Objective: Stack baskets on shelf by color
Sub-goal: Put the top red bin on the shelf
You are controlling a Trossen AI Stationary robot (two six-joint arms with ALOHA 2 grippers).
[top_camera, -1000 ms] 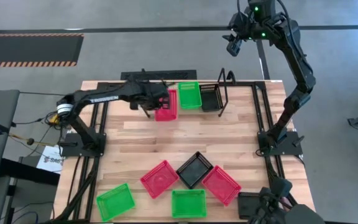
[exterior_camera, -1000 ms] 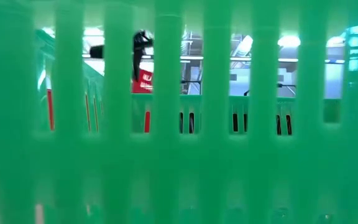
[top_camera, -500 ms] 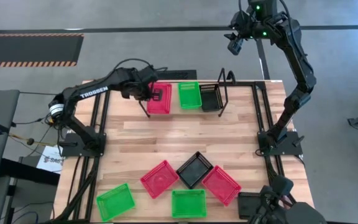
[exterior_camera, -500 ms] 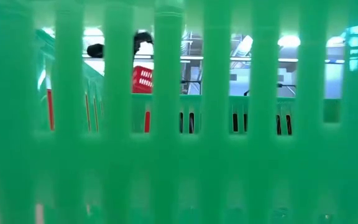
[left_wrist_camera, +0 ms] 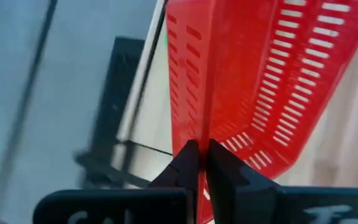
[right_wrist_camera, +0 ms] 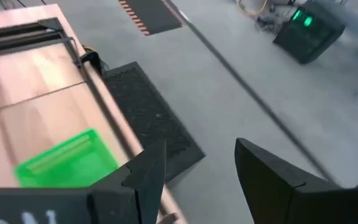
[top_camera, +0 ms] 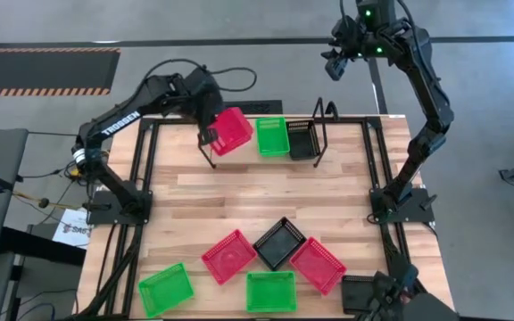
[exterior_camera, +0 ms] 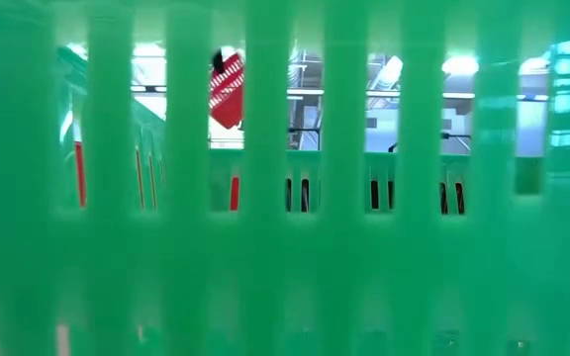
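My left gripper (top_camera: pixel 213 135) is raised over the table's far left part, shut on a red-pink basket (top_camera: pixel 233 130) that shows large in the left wrist view (left_wrist_camera: pixel 260 87). A green basket (top_camera: pixel 272 136) and a black basket (top_camera: pixel 301 138) sit side by side on the shelf, next to a black wire upright (top_camera: pixel 323 123). My right gripper (top_camera: pixel 335 64) is open (right_wrist_camera: pixel 197 174), high beyond the table's far edge. Six more baskets lie near the near edge. My left gripper pinches a side wall of the red-pink basket at its rim (left_wrist_camera: pixel 199 134) between the two fingers, one finger (left_wrist_camera: pixel 184 163) on each face of the wall. The fingers come from the table's left. The basket is lifted clear of table and shelf and hangs tilted.
Near the near edge lie a green basket (top_camera: pixel 165 288), a red one (top_camera: pixel 230 255), a black one (top_camera: pixel 279 242), another red one, another green one and another black one. A green basket's wall (exterior_camera: pixel 265 247) fills the low view. Bare planks (top_camera: pixel 266 192) lie mid-table.
My left gripper has risen and moved toward the table's far edge, shut on the red-pink basket all the while. The basket has gone up from just left of the green basket on the shelf and has turned, now showing its broad face, tilted.
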